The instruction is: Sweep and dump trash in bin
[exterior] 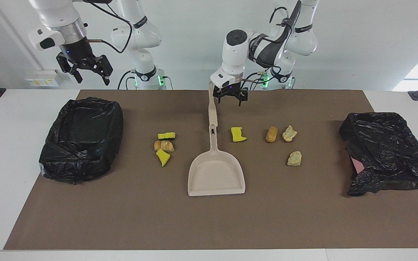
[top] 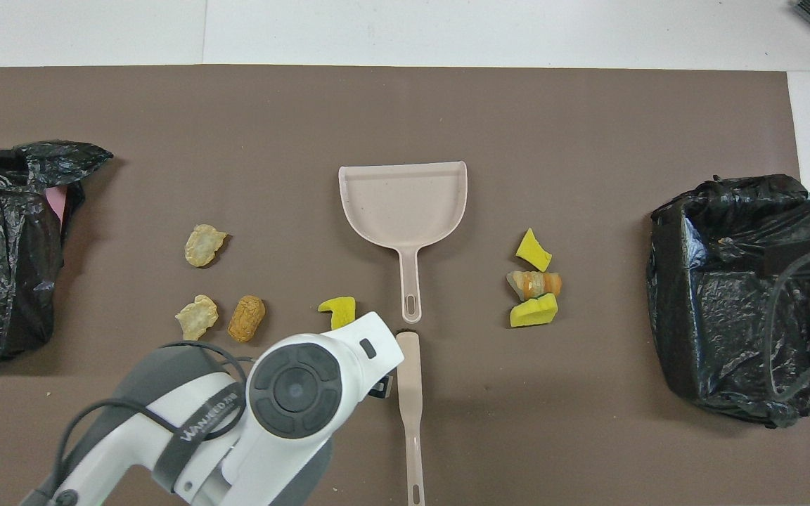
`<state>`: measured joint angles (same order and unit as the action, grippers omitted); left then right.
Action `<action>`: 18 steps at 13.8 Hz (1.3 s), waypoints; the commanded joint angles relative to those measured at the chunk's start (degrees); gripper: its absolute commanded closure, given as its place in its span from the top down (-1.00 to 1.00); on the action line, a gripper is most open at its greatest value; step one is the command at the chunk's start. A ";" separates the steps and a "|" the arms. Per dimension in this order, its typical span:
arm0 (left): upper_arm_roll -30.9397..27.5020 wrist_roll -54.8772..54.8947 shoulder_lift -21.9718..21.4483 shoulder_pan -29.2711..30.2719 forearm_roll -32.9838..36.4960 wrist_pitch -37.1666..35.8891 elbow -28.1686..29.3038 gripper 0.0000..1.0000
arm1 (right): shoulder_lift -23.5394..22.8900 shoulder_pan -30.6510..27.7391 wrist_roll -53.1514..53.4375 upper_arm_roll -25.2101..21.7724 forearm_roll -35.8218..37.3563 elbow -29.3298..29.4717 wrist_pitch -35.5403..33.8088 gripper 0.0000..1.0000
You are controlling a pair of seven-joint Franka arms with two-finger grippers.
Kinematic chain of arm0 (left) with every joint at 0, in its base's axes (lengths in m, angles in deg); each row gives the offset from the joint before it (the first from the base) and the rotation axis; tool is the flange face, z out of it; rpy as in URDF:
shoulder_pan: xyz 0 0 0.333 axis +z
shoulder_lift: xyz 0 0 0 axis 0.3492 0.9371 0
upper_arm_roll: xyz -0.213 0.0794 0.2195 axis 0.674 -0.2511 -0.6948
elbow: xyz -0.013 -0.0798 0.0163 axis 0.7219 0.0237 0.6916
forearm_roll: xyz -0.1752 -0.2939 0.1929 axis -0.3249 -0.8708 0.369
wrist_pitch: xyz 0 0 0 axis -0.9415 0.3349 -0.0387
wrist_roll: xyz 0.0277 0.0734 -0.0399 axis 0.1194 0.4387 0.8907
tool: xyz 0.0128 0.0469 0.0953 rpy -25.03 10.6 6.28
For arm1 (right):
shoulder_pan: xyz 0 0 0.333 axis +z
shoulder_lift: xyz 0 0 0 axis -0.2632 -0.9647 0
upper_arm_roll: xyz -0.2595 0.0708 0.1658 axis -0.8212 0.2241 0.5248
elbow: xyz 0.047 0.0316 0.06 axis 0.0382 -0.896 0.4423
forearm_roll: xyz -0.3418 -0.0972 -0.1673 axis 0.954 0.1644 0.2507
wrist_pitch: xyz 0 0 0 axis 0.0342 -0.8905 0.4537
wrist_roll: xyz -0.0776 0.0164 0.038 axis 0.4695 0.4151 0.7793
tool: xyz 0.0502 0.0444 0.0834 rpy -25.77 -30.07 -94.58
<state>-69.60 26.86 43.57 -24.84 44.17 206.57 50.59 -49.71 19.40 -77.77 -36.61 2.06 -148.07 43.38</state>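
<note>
Facing view: left gripper (exterior: 229, 98) hangs low over the brush handle (exterior: 212, 105), fingers spread, holding nothing; right gripper (exterior: 85, 69) waits raised and open.
Trash (exterior: 165, 145) lies mid-mat on both sides of the dustpan (exterior: 216, 174); black-lined bins (exterior: 82, 139) sit toward each end edge.

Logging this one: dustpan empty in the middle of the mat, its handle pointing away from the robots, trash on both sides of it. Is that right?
Not quite. The dustpan has its handle pointing toward the robots and its open mouth away from them, as the facing view shows. The rest holds: it is empty, in the middle of the mat, with trash on both sides of it.
</note>
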 commanded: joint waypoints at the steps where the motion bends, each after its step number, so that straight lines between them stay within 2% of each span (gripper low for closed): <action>1: -1.14 -2.86 0.83 -3.84 -0.06 3.03 2.06 1.00 | 1.39 -0.36 -0.69 0.03 -1.04 -1.63 0.75 1.00; 5: -1.14 -7.86 0.30 -8.32 -0.06 3.73 4.09 1.00 | 1.48 -0.36 -0.77 0.03 -1.04 -1.72 0.57 1.00; 8: -1.05 -9.99 0.31 -9.39 -0.23 5.40 6.02 1.00 | 1.56 -0.36 -0.77 0.03 -1.04 -1.80 0.57 1.00; 12: -1.14 -12.10 2.06 -11.67 -0.41 7.60 6.99 0.97 | 1.65 -0.36 -0.77 -0.06 -1.04 -1.80 0.40 1.00; 13: -1.14 -12.18 2.15 -11.67 -0.41 7.69 6.91 0.56 | 1.65 -0.36 -0.77 -0.06 -0.95 -1.80 0.40 1.00; 14: -1.14 -12.27 2.15 -11.67 -0.41 7.69 6.99 0.30 | 1.65 -0.36 -0.77 -0.06 -1.04 -1.80 0.40 1.00; 15: -1.05 -12.36 2.15 -11.67 -0.58 7.69 6.99 0.16 | 1.65 -0.36 -0.77 0.03 -0.95 -1.80 0.40 1.00; 18: -1.05 -12.54 2.15 -11.67 -2.96 7.78 6.99 0.16 | 1.65 -0.36 -0.77 -0.06 -0.95 -1.80 0.31 1.00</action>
<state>-69.69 15.08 46.26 -35.33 42.31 213.06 56.51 -49.53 19.40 -77.77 -36.61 2.06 -148.21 43.37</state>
